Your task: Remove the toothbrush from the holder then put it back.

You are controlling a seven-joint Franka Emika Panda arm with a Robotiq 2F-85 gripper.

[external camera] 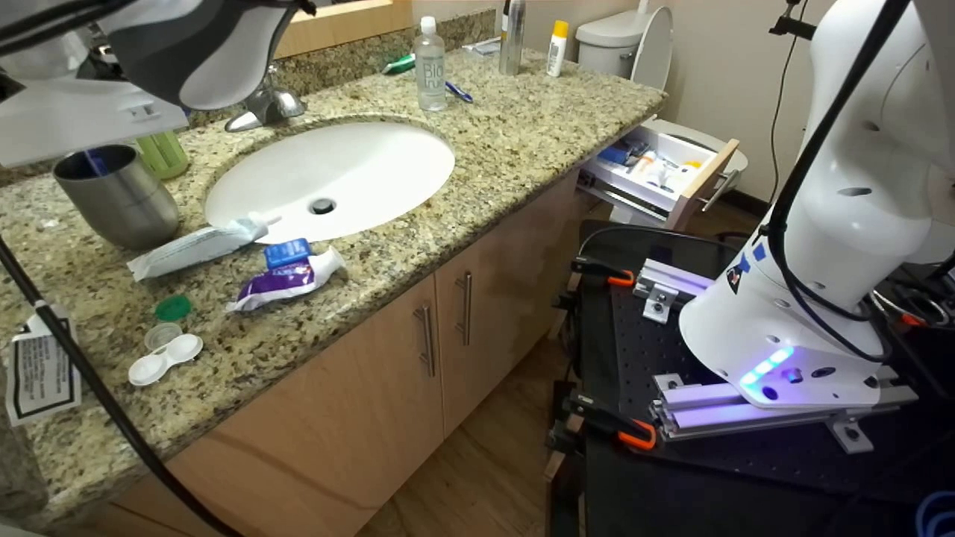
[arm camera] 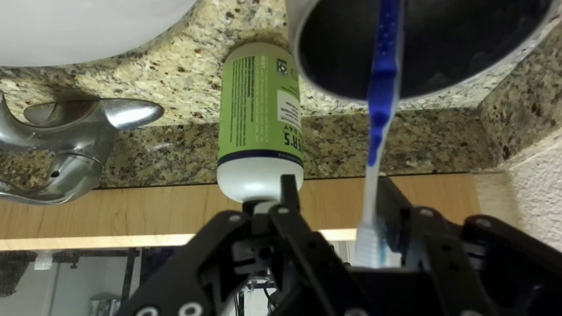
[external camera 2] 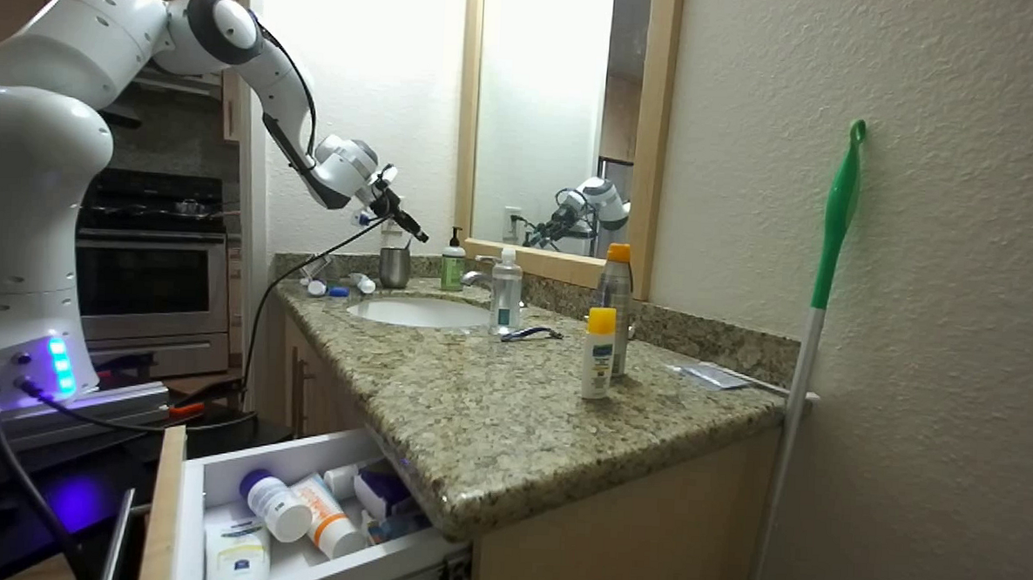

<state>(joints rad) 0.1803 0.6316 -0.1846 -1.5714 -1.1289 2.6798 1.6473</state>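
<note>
One toothbrush [arm camera: 379, 118] rests in one metal cup [external camera: 130, 209], its lower end cut off in the wrist view, its upper part hidden by the arm [external camera: 82, 119] in an exterior view. Two fingers [arm camera: 393, 206] stand parted, one on each side; whether either touches it is unclear. Two tubes [external camera: 195, 250] lie on the table [external camera: 537, 112].
</note>
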